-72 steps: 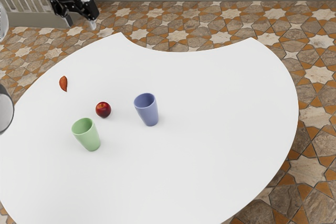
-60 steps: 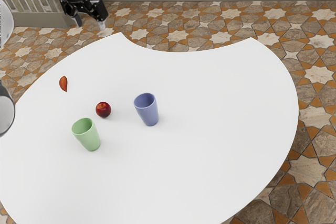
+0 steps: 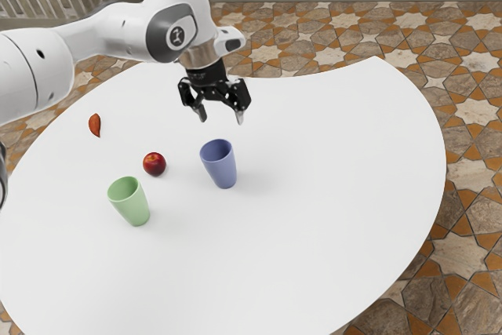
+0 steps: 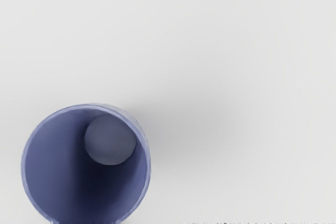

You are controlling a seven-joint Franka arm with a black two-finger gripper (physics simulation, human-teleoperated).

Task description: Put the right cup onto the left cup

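My gripper [image 3: 220, 118] hangs open above the blue cup [image 3: 219, 164] in the exterior view, its two fingertips spread apart with nothing between them. The blue cup stands upright on the white table. In the wrist view the blue cup [image 4: 58, 156] is seen from above, its inside and round bottom visible. The green cup [image 3: 129, 202] stands upright toward the exterior view's left and nearer that camera, apart from the blue one.
A red apple [image 3: 154, 164] lies between the two cups, a bit farther back. An orange-red pointed object [image 3: 95, 125] rests near the table's far left edge in the exterior view. The white table [image 3: 337, 194] has a curved rim.
The arm has swung in from the exterior view's upper left, bringing my gripper over the table to above the blue cup. The cups and apple stay where they were.
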